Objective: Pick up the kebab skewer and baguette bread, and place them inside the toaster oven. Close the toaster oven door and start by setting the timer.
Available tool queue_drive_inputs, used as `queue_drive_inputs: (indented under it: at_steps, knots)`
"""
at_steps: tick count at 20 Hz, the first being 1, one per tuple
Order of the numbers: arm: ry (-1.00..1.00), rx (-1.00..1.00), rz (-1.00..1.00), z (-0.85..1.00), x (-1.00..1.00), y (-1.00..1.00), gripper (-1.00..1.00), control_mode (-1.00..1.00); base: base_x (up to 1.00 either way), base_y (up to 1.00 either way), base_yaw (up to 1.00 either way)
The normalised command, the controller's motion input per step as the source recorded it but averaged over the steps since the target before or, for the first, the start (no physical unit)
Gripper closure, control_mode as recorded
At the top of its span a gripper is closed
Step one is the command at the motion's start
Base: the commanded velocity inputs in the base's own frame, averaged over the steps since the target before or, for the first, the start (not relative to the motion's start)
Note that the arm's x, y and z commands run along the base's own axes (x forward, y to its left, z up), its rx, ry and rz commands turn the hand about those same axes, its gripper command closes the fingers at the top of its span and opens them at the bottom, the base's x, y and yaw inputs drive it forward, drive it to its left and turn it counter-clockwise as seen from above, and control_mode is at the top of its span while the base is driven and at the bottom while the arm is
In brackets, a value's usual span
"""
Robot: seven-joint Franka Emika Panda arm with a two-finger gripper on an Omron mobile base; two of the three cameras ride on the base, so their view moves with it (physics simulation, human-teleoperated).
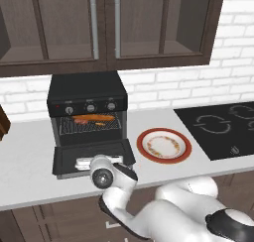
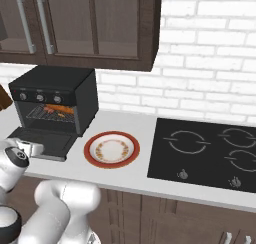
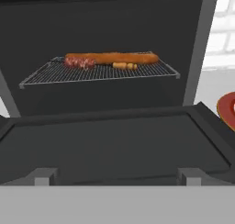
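Note:
The black toaster oven (image 1: 87, 90) (image 2: 55, 80) stands on the counter under the cabinets. Its door (image 1: 94, 154) (image 3: 114, 145) hangs fully down and lies flat. On the wire rack (image 3: 50, 76) inside lies the orange-brown baguette bread (image 3: 114, 58) (image 1: 92, 118). The kebab skewer (image 3: 82, 63) rests just in front of it and touches it. My gripper (image 3: 118, 177) (image 1: 79, 161) (image 2: 32, 148) is low at the door's front edge and faces into the oven. It is open, with nothing between its fingertips (image 3: 43, 177).
A red-rimmed plate (image 1: 141, 143) (image 2: 89, 150) lies empty on the counter right of the oven. Further right is a black cooktop (image 1: 223, 127) (image 2: 210, 153). Dark wall cabinets (image 1: 104, 28) hang above the oven. A brown object (image 1: 2, 122) sits at the left edge.

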Motion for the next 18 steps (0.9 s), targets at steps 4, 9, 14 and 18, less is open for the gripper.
queue_drive_inputs:
  at_steps: [4,9,14,18]
  knots:
    - [0.06,0.00,0.00,-0.13,-0.70,0.11,-1.00,-1.00,0.00,0.00,0.00]
    - [0.09,0.00,0.00,-0.09,-0.66,0.13,-1.00,-1.00,0.00,0.00,0.00]
    - [0.11,0.00,0.00,-0.04,-0.67,0.09,-1.00,-1.00,0.00,0.00,0.00]
    - [0.03,0.00,0.00,-0.03,-0.27,0.04,-1.00,-1.00,0.00,0.00,0.00]
